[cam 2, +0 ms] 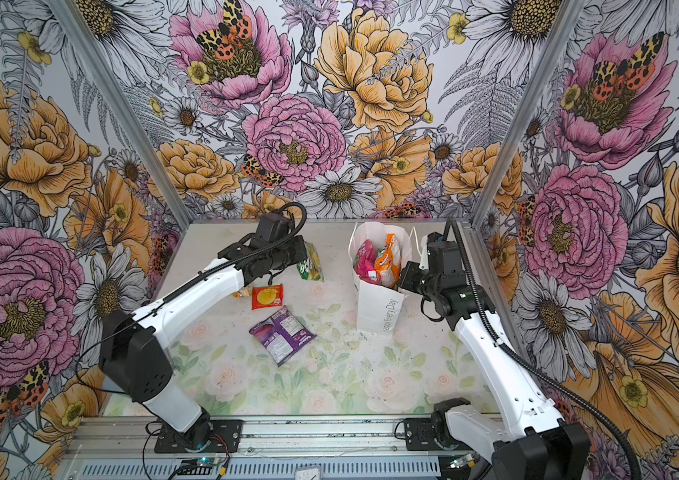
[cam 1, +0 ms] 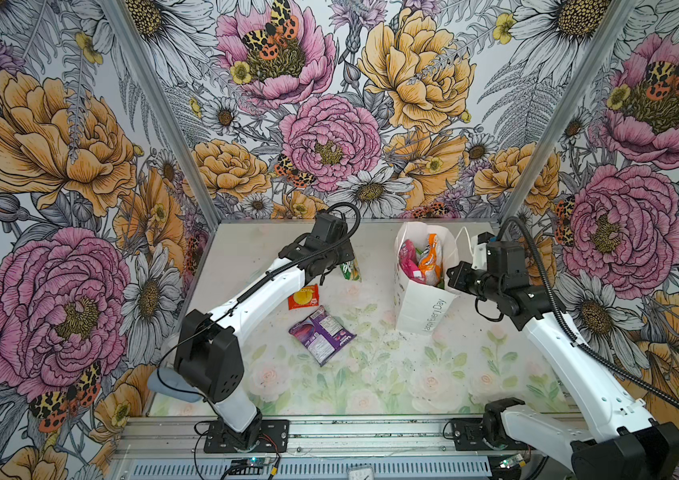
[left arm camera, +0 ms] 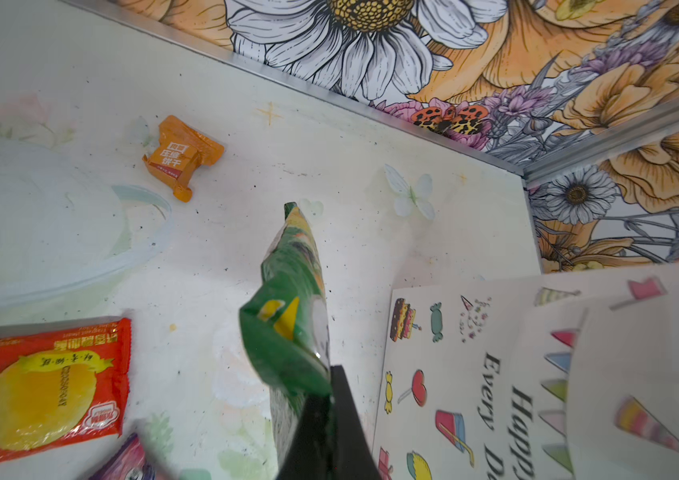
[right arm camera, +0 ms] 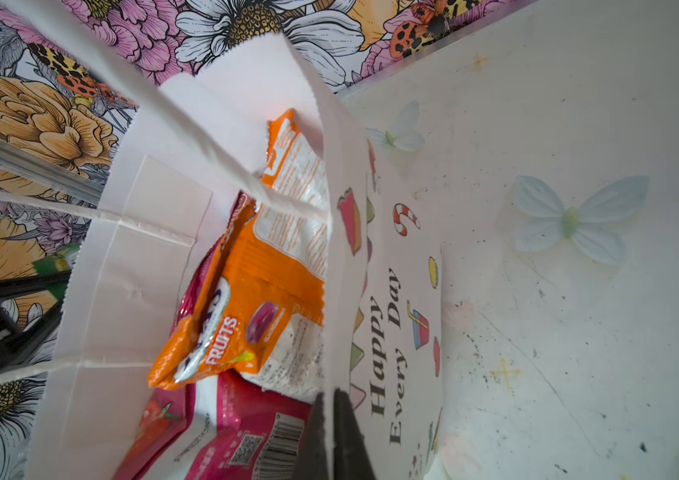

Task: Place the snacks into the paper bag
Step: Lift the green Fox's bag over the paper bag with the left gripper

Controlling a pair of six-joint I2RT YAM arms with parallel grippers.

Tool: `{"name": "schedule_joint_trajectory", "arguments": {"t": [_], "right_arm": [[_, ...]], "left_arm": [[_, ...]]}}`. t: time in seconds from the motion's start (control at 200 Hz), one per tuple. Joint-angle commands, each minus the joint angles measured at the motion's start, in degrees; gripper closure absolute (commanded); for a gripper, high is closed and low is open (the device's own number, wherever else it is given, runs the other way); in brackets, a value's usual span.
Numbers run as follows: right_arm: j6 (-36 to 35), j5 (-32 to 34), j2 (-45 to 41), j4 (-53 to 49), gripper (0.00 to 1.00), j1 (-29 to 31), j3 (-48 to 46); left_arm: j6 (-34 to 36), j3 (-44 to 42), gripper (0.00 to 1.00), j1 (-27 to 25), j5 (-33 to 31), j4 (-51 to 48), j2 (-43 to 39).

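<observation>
The left tool (left arm camera: 323, 401) is shut on an edge of the green packet (left arm camera: 292, 332), holding it over the tabletop (left arm camera: 204, 257) beside the bag (cam 1: 420, 309); it looks light, crinkly and slippery, while the right tool (right arm camera: 333, 415) pinches the bag's thin rim.

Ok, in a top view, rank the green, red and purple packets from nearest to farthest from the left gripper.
1. Green packet: clamped in the left gripper itself.
2. Red packet: lying flat just in front of it.
3. Purple packet: beyond the red one, farther toward the front.
</observation>
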Motion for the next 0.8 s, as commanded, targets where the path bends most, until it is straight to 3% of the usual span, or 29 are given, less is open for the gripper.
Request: {"name": "schedule_joint_trajectory", "arguments": {"t": [0.0,0.365,0.611,0.796], "right_arm": [[-2.4,2.5,0.5,0.1,1.00,2.1,4.0],[-3.6,4.5,4.7,-1.0,1.00,7.7,10.0],[-3.6,6.1,6.8,-1.3,1.00,10.5,12.1],[-3.6,6.5,8.2,-1.4,1.00,12.1,13.3]], "left_arm": [[4.8,0.1,1.00,-0.2,-2.6,-1.1,-8.2],[12.3,17.9,1.00,0.8,-1.1,-18.7,-15.7],[15.3,34.9,1.00,-2.3,-2.7,-24.1,-13.3],[14.8,45.6,1.00,-5.1,1.7,-24.6,-8.3]]}}
